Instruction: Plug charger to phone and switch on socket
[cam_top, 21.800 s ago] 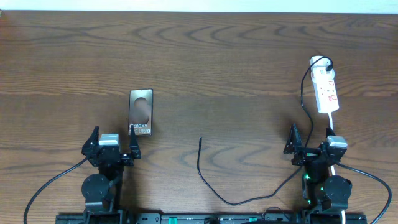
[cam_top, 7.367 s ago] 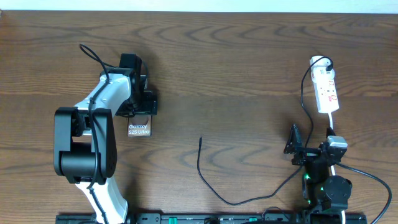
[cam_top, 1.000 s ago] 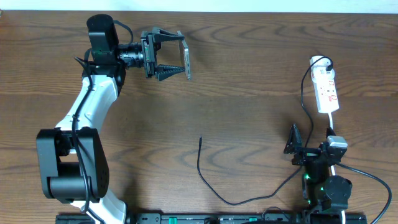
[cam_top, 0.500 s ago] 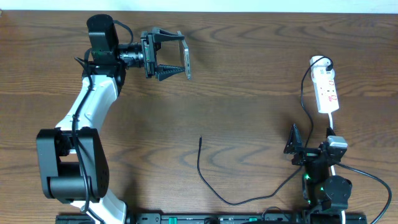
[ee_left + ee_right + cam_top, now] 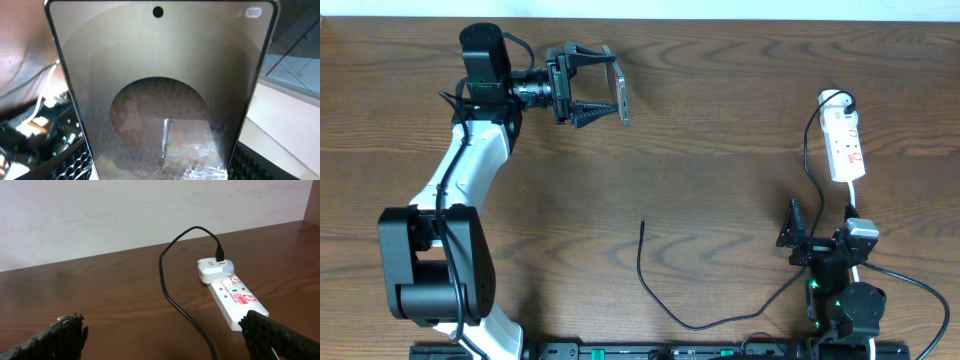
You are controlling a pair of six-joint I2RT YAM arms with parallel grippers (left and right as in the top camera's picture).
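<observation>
I count one phone (image 5: 621, 100), one charger (image 5: 642, 265), a single thin black cable with one white plug (image 5: 833, 99) at its far end, and one socket (image 5: 844, 145), a white strip with one white cord (image 5: 852, 197) of its own. My pincers number two, the left pincer (image 5: 616, 88) and the right pincer (image 5: 818, 216). One counter (image 5: 720, 100) lies under it all.

The table (image 5: 740, 110) is dark brown wood with a wavy grain. The phone (image 5: 160, 75) shows a dull bronze-grey face with one black dot near its top edge and a darker rounded patch lower down. The charger (image 5: 639, 265) is black along its cable and white at its plug, the socket (image 5: 235, 297) white with red markings (its cord white too), and the right gripper (image 5: 162, 330) black with a fine crosshatch on its fingers (image 5: 275, 335).
</observation>
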